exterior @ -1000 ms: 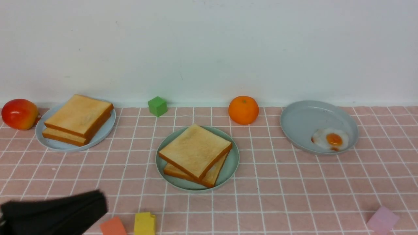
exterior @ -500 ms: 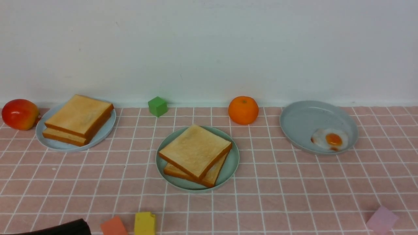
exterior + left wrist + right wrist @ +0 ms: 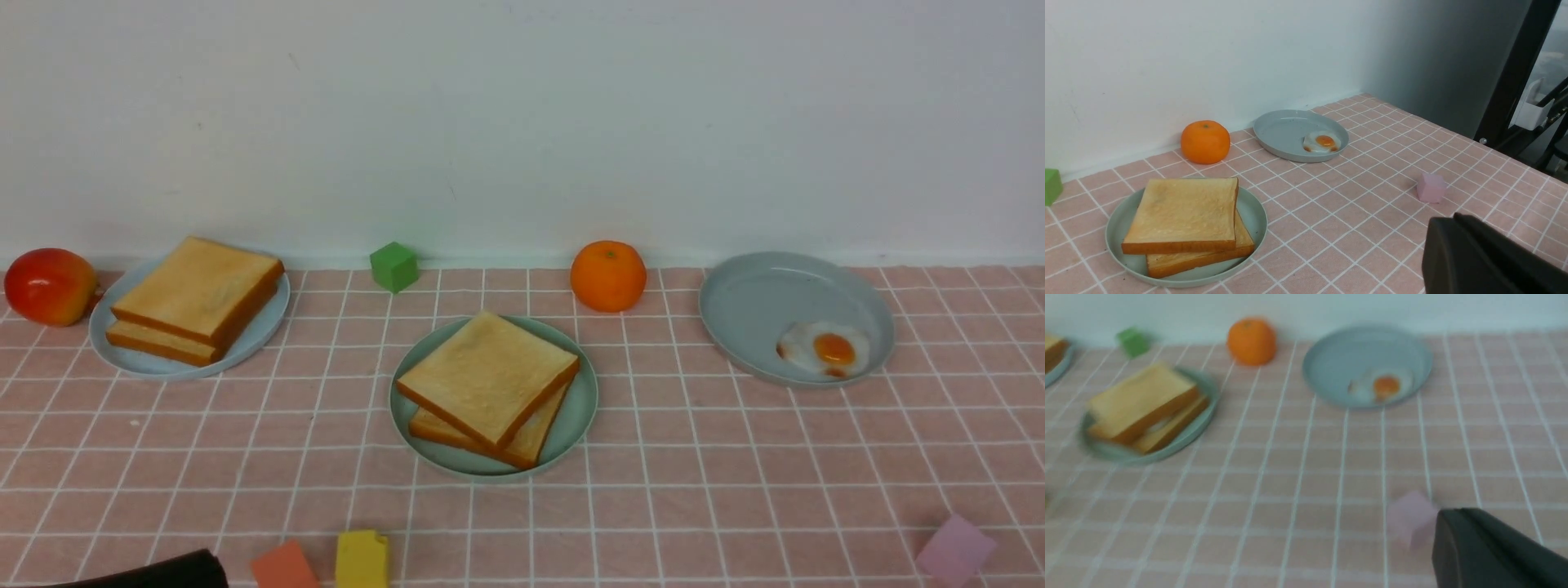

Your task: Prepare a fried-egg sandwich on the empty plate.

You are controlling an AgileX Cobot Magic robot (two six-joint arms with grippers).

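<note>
The mint-green plate (image 3: 571,425) sits mid-table with two toast slices (image 3: 488,374) stacked on it, the top one turned slightly. A pale white sliver of egg (image 3: 540,426) shows between them. The stack also shows in the left wrist view (image 3: 1186,212) and the right wrist view (image 3: 1141,400). A second fried egg (image 3: 826,349) lies on the right grey-blue plate (image 3: 759,302). My left gripper (image 3: 1449,220) is shut and empty, high at the near left; only a black tip (image 3: 163,572) shows in front. My right gripper (image 3: 1453,512) is shut, near the pink block.
The left grey-blue plate (image 3: 131,359) holds two more toast slices (image 3: 196,286). A red apple (image 3: 47,286), green cube (image 3: 393,265) and orange (image 3: 608,275) stand along the back wall. Orange (image 3: 282,566), yellow (image 3: 362,559) and pink (image 3: 955,549) blocks lie near the front edge.
My left arm has drawn back down and left, nearly out of the front view, then held still. The toast stack and plates have not moved.
</note>
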